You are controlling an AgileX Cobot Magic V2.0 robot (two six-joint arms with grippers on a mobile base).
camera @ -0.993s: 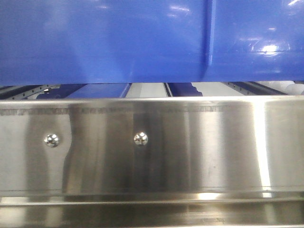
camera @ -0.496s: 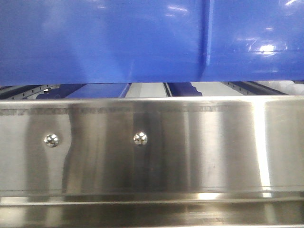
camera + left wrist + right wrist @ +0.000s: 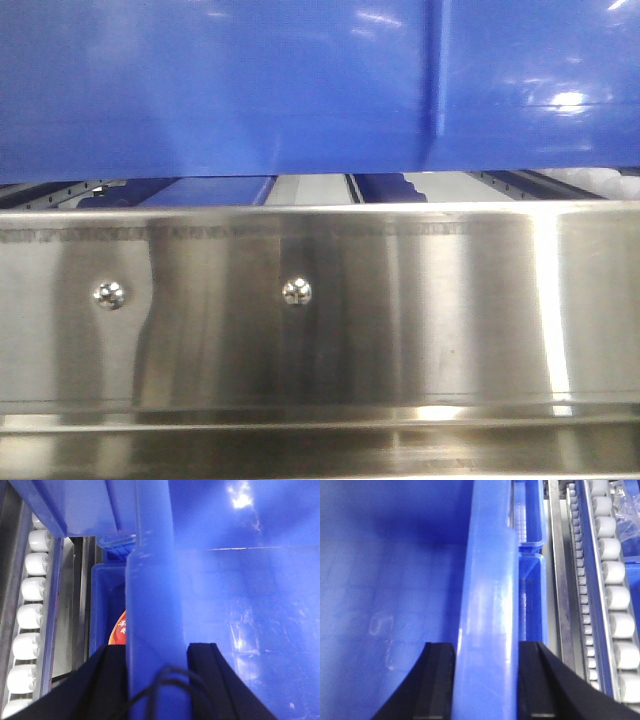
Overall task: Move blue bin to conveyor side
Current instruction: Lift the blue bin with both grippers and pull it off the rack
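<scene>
Wrist views: left claw clenches one blue bin rim, right claw the opposite rim, probably to carry it level above the steel rack.

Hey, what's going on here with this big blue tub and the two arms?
Both robot arms grip a large glossy blue plastic bin by its top rim, the left pincer on one wall and the right pincer on another. The bin's underside shows just above the front rail of the shiny stainless-steel rack with white rollers. The roller conveyor is in view.
</scene>
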